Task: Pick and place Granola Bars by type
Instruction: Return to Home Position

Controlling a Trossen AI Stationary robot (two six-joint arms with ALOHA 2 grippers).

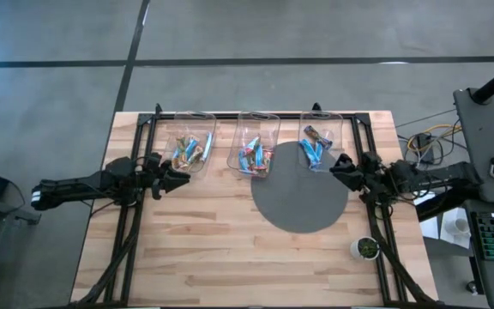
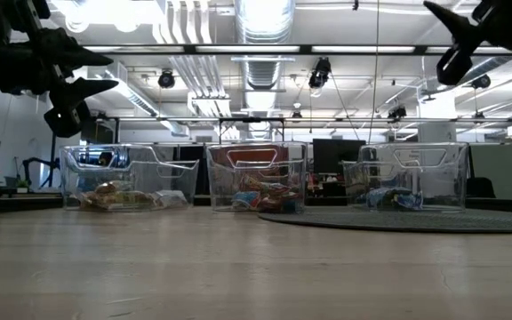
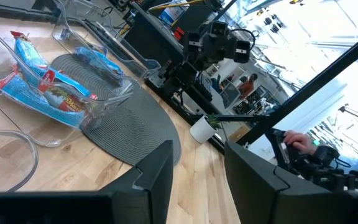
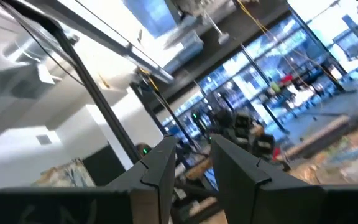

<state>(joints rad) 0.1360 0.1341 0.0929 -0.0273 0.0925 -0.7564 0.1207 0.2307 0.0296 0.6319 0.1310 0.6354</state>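
Granola Bars [image 1: 253,157] | all lying inside three clear bins [image 1: 260,114] in a row at the counter's [image 1: 204,249] far edge | left gripper [image 1: 183,177] up off the counter, just before the left-hand bin, fingers apart, empty | right gripper [image 1: 334,166] up beside the right-hand bin, above the grey mat [image 1: 298,210], fingers apart, empty

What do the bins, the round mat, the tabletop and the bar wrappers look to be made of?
Bins: clear rigid plastic, glossy; the room shows through their walls.
Round mat: dark grey, matte, probably woven fibre; the left wrist view shows concentric ribs.
Tabletop: light wood planks, smooth finish; seams and grain show.
Granola bar wrappers: shiny crinkled printed film, likely plastic.
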